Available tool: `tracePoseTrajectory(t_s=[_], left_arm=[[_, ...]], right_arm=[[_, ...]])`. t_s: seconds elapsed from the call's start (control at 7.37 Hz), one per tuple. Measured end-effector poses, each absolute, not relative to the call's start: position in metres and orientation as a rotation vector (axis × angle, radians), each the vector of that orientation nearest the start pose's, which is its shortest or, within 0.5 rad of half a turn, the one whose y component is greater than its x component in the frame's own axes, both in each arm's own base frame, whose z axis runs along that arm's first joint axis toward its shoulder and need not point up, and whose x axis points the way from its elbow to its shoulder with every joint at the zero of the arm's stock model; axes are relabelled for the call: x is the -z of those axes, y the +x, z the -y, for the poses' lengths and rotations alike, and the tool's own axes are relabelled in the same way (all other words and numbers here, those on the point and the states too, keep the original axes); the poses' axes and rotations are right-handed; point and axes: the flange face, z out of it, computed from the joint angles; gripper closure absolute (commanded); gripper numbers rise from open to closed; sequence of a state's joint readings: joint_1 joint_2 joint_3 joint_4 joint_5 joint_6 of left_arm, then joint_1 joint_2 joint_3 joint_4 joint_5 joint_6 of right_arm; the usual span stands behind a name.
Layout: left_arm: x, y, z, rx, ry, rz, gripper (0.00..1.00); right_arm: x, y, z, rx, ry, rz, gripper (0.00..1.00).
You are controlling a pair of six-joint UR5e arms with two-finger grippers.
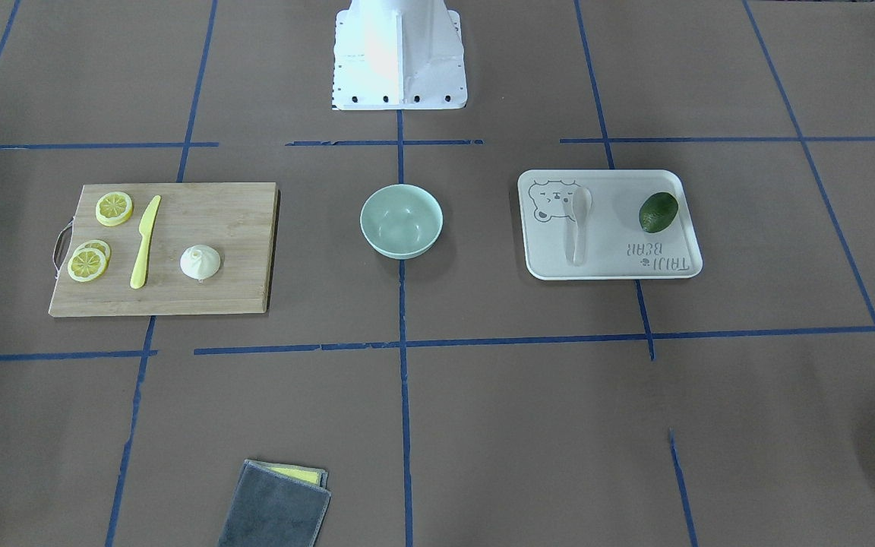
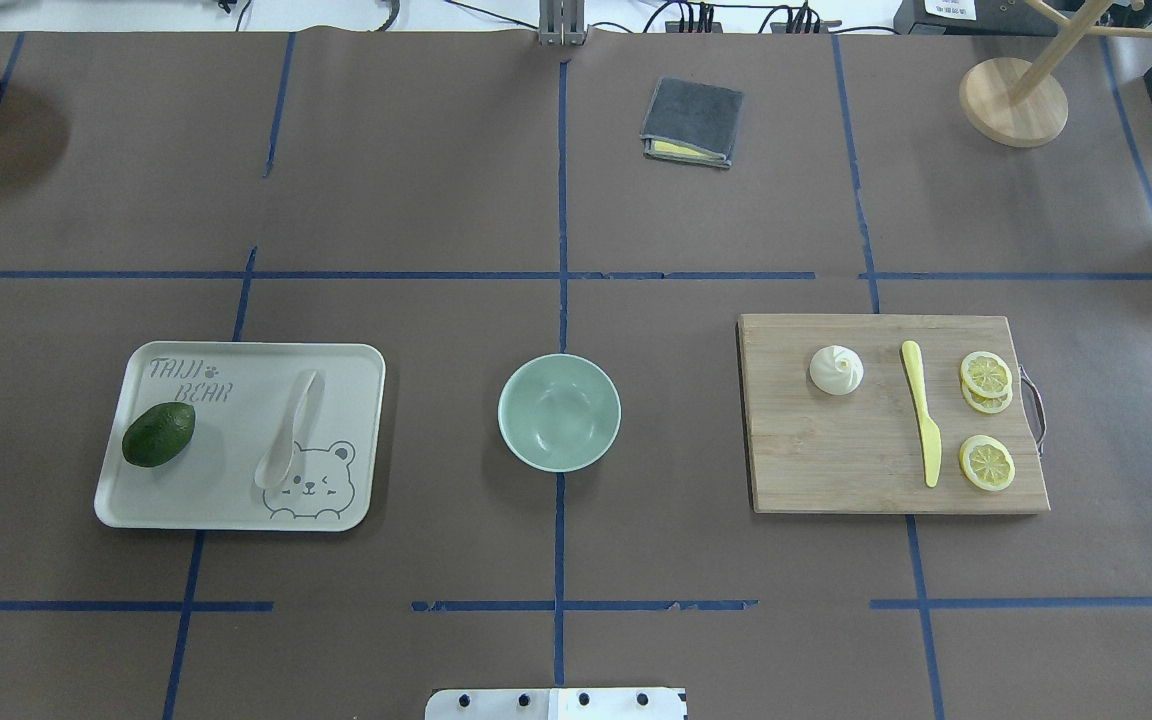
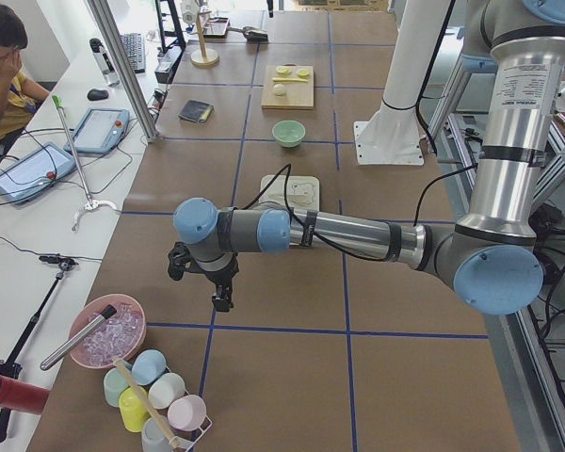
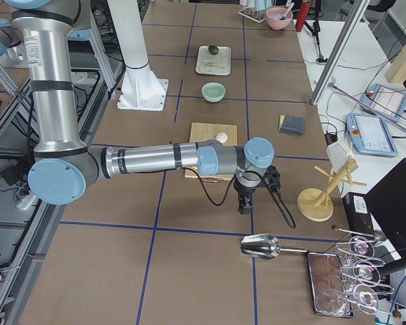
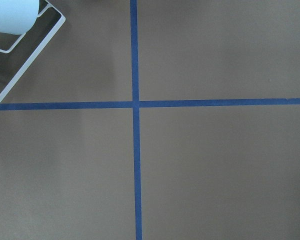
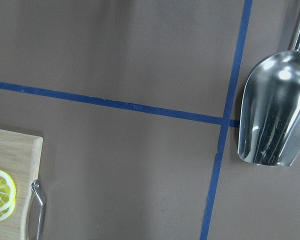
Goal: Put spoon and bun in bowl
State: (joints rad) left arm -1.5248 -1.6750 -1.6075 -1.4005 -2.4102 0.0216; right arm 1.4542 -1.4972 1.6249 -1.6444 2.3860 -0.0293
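The pale mint-green bowl [image 2: 559,411] stands empty at the table's middle. The off-white spoon [image 2: 288,432] lies on a beige bear tray [image 2: 236,505] to the bowl's left in the overhead view. The white pleated bun [image 2: 836,369] sits on a wooden cutting board [image 2: 836,470] to the bowl's right. My left gripper [image 3: 221,299] shows only in the exterior left view, over bare table past the tray. My right gripper [image 4: 243,205] shows in the exterior right view, past the board. Both are open.
A dark green avocado [image 2: 158,434] lies on the tray. A yellow knife [image 2: 922,412] and lemon slices [image 2: 986,380] lie on the board. A grey cloth [image 2: 692,121], a wooden stand [image 2: 1013,100], a metal scoop [image 6: 272,107] and a cup rack [image 3: 155,395] stand at the table's edges.
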Motion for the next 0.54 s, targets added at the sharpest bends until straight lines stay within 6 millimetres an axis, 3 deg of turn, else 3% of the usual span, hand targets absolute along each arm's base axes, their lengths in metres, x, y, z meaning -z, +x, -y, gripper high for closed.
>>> tracePoseTrajectory(t_s=[0.54], left_arm=[[-0.5996,-0.033,0.5323,-0.058,-0.037,-0.831,0.0]], right_arm=[[-0.5974,-0.0009,0.5271,0.161,0.018,0.822,0.0]])
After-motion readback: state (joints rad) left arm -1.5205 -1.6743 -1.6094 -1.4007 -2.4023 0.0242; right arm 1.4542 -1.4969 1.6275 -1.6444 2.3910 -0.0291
